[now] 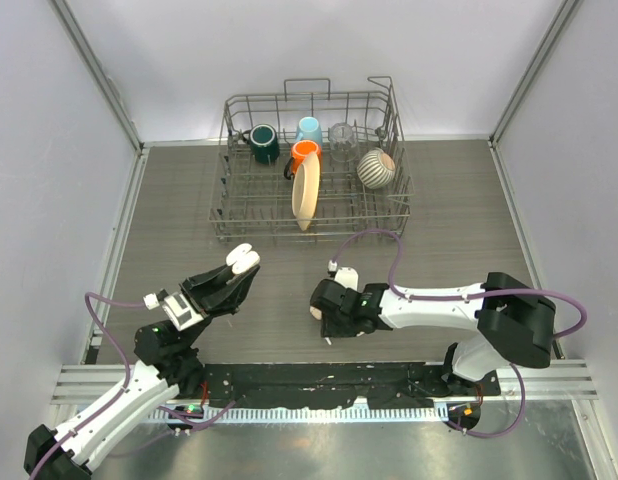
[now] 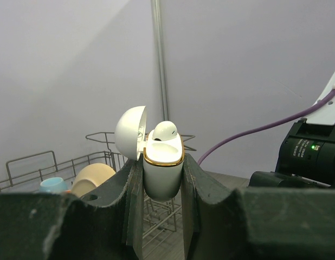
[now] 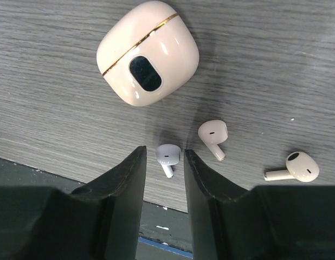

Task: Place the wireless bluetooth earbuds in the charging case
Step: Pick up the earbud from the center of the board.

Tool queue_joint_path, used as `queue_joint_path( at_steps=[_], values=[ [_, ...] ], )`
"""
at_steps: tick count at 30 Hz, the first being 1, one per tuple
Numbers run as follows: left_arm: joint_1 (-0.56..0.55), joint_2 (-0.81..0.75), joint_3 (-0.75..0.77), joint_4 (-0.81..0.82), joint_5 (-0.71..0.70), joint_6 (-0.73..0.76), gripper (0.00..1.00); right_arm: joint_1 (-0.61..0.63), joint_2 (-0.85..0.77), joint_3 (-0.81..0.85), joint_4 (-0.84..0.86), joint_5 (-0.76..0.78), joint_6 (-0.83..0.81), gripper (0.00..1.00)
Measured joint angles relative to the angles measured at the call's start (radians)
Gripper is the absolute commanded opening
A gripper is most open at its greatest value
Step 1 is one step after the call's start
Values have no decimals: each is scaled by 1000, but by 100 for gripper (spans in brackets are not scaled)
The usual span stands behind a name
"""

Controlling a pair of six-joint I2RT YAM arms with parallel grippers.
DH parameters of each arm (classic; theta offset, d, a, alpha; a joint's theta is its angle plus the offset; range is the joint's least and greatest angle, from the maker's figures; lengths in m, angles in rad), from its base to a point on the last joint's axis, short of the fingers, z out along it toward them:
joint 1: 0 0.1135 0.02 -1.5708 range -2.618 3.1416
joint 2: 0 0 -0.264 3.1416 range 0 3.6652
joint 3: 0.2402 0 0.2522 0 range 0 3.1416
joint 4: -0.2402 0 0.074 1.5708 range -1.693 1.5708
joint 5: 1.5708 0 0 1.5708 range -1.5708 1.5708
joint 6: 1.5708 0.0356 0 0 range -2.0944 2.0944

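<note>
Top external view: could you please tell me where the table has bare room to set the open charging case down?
Bare table lies between the dish rack and the left wall, between the rack and the right wall, and, narrower, between the left gripper and right gripper. It is crowded by the right gripper: a closed case and three loose earbuds.

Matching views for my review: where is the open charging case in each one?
Top external: open charging case in the left hand, left of centre.
Left wrist: centre of picture, lid open.
Right wrist: not in it.
Landmark: dish rack, top external and left wrist only.
</note>
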Motion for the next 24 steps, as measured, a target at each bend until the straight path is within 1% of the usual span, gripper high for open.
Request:
queue_joint_path(
  at_steps=[10,14,24],
  values=[
    [0,-5,0,-7,-6,1,0,2,24,16,-10,0,-4,37],
    [0,-8,0,-7,-8,4,0,2,28,20,-13,0,-4,34],
    [0,-8,0,-7,-8,5,0,3,32,24,-15,4,-4,35]
  ],
)
